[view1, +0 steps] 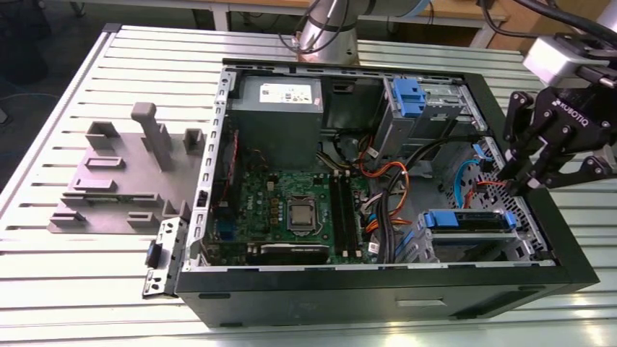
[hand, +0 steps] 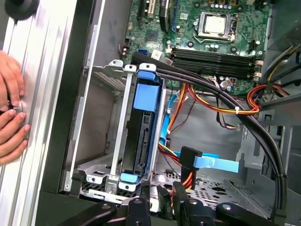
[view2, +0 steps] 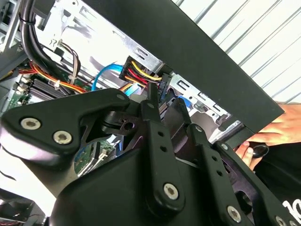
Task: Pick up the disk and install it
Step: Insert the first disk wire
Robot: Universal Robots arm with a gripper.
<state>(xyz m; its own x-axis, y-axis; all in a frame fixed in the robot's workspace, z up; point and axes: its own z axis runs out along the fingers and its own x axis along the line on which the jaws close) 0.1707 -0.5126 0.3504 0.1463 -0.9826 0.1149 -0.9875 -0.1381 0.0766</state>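
Ribbed metal tabletop carries a grey fixture block at the exterior view's left and the open computer case centrally. Towards the right, the disk sits edge-up inside its silver cage, apparently seated. Just beyond, the gripper hovers above the case wall, fingers part shut and seemingly holding a cable's black connector.
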